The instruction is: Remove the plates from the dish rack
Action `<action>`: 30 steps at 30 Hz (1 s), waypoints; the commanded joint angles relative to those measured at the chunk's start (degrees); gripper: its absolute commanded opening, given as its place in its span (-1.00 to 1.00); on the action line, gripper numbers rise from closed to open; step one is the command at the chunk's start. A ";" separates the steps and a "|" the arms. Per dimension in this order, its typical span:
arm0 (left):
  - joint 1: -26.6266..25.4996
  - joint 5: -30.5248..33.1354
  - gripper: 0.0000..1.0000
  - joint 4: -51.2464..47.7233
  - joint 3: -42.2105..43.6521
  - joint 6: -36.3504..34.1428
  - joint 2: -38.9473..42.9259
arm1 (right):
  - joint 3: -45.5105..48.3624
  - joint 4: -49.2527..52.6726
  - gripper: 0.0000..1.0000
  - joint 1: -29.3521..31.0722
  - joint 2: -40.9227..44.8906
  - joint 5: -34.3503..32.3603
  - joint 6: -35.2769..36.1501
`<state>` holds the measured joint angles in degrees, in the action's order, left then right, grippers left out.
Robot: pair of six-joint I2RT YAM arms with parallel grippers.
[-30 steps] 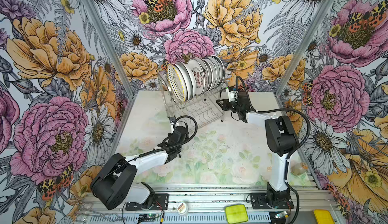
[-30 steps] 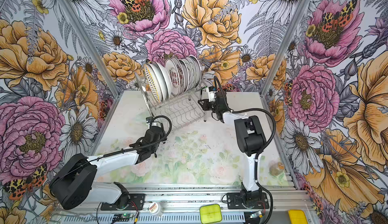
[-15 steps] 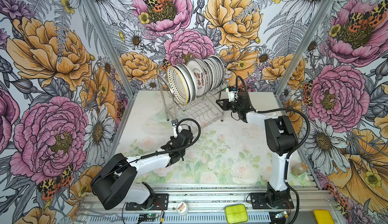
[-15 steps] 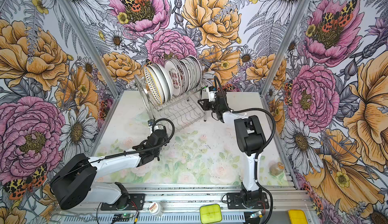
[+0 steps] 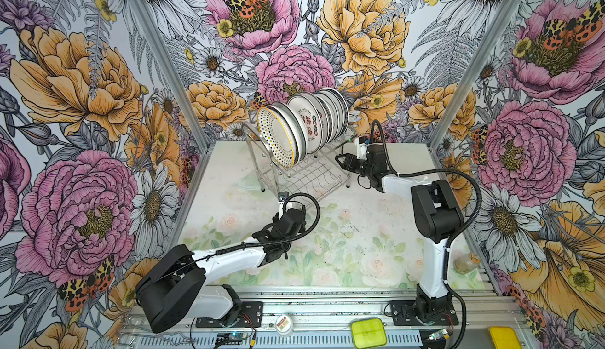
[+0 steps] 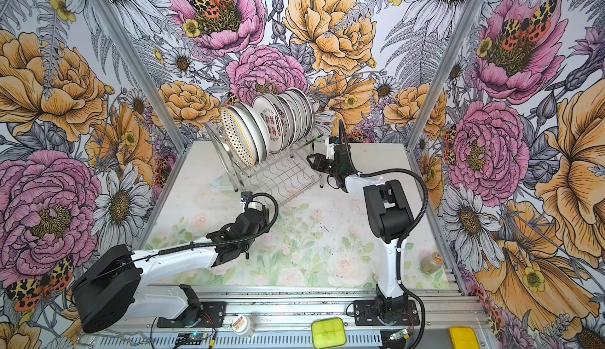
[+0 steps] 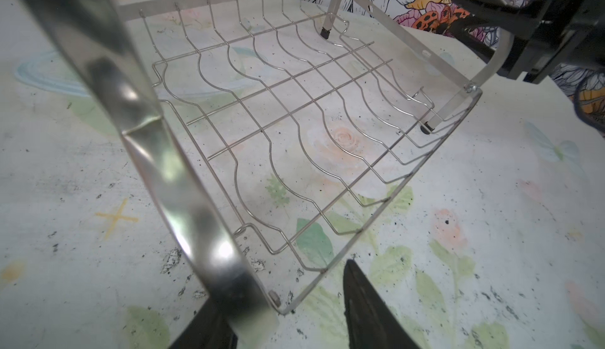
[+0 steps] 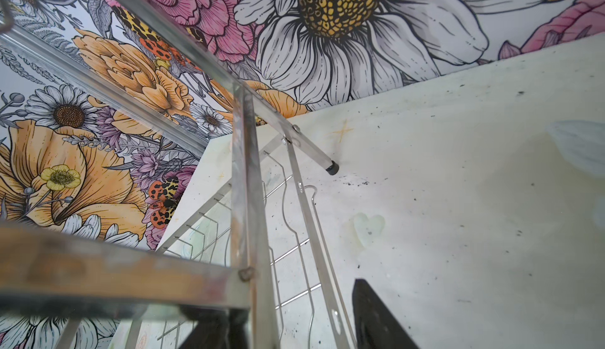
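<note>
At the back of the table [image 5: 360, 232] stands the dish rack [image 5: 304, 174], all the plates [image 5: 304, 124] on edge in its upper tier; unloading looks unstarted. The left gripper [image 7: 281, 285] and right gripper [image 8: 288, 298] each straddle a rack end strip, jaws spread, pinching nothing.

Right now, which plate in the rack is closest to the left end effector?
The black-dotted plate with the yellow rim, foremost in the row; every other plate stands behind it.
</note>
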<state>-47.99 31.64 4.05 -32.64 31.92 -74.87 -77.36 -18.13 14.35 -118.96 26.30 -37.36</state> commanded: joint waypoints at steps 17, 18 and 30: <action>1.80 2.42 0.97 -12.26 5.13 -0.47 19.08 | 14.23 3.05 0.68 -1.78 19.25 -4.54 1.24; 2.06 3.07 0.98 -14.09 5.00 0.23 20.09 | 15.64 3.07 0.72 -1.78 21.05 -5.52 1.42; 4.11 0.30 0.98 -28.20 3.50 6.23 33.44 | 26.01 26.29 0.98 3.10 53.81 -23.56 12.76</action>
<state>-44.36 33.17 -19.00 -28.38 35.90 -43.51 -51.24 -0.78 15.25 -71.07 9.65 -30.22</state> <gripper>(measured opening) 0.987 0.995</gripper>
